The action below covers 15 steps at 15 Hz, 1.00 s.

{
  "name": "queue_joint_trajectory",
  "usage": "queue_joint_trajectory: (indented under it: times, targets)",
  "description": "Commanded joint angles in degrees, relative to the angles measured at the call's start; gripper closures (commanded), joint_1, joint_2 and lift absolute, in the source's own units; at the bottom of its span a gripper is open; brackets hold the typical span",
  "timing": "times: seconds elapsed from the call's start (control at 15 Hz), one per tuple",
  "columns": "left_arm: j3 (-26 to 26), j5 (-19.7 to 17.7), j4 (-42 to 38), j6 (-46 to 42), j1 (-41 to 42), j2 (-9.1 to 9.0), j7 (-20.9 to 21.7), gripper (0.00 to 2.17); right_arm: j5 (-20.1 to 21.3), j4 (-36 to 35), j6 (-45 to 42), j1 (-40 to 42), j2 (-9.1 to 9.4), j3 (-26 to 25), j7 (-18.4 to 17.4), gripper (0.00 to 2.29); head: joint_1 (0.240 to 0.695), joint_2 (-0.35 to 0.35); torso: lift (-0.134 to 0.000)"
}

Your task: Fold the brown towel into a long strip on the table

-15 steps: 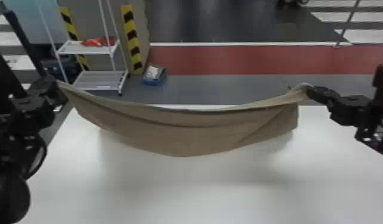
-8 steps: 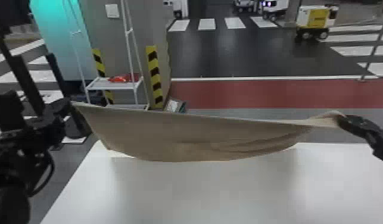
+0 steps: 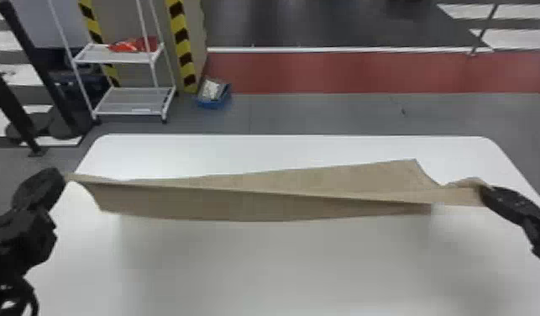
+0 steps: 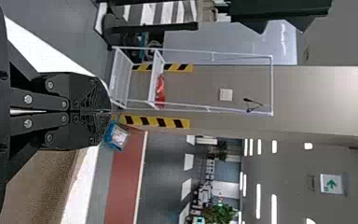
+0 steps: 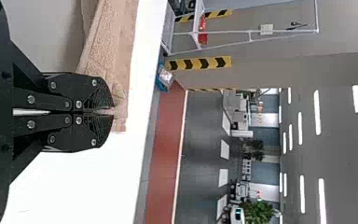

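Pinching opposite ends of the brown towel, left claw sat middle left, right claw middle right of head view; towel spanned centre over white surface, long ridge running along it.

The brown towel is soft-looking matt cloth, its face slightly rough and pebbled in the right wrist view. The bench has a smooth white top with a low sheen. The left gripper and right gripper have matt black jaws, finely ridged near the tips, and shiny metal screws. The rack looks like smooth, white-painted metal, and the blue box like plastic. The dark floor looks smooth and faintly glossy, the red strip more matt
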<state>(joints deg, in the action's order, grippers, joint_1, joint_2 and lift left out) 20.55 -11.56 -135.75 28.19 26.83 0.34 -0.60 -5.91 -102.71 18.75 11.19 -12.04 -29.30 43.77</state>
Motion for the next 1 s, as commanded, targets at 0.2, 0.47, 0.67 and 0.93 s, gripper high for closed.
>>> queue_joint_trajectory:
  times: [0.2,0.47,0.67,0.93]
  targets:
    - [-4.38,4.62,-2.33,4.64,0.07,-0.49,-2.13,2.09,-0.25,-3.81,11.79,2.61,2.29,-4.10,0.96,1.58,0.695,-0.073,-0.111]
    - [-7.98,12.44,4.88,11.32,-6.61,-0.49,-3.62,2.09,3.71,-2.76,15.31,-4.25,2.37,0.74,-3.78,1.58,0.695,-0.073,-0.111]
    - [-10.44,14.38,8.84,13.25,-9.34,0.19,-4.67,2.08,5.03,-0.65,16.89,-8.82,2.37,2.14,-5.98,1.58,0.695,-0.057,-0.111]
    - [-11.85,17.28,12.00,17.12,-14.44,0.45,-4.76,2.07,6.87,6.73,18.65,-15.85,2.29,2.93,-6.68,1.58,0.695,-0.068,-0.111]
